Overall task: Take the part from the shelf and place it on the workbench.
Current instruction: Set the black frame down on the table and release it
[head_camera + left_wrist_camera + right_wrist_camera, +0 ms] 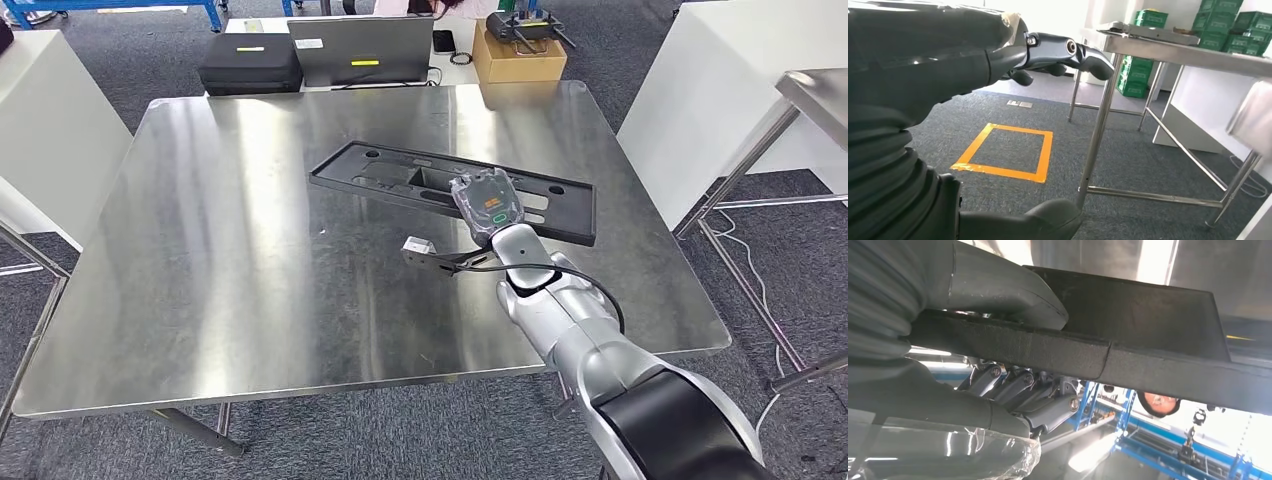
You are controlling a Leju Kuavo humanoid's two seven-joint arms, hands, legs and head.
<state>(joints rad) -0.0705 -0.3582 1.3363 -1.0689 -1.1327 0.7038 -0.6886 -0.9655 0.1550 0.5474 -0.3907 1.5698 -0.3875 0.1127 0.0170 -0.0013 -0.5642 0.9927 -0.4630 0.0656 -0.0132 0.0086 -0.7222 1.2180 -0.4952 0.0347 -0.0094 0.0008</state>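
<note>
The part (400, 175), a long flat black panel with cut-outs, lies across the middle of the steel workbench (250, 250). My right hand (488, 205) grips its near long edge toward the right end. In the right wrist view the thumb (998, 290) presses one face of the black part (1148, 325) and the fingers (1018, 390) curl against the other face. Whether that edge is lifted off the steel I cannot tell. My left hand (1058, 55) hangs low beside a table leg, holding nothing, its fingers apart from the thumb (1048, 215).
A laptop (360, 50), a black case (250, 62) and a cardboard box (518, 55) stand just behind the workbench's far edge. White tables flank it, with another steel table (815, 95) at the right. An orange tape square (1008, 150) marks the carpet near green crates (1238, 30).
</note>
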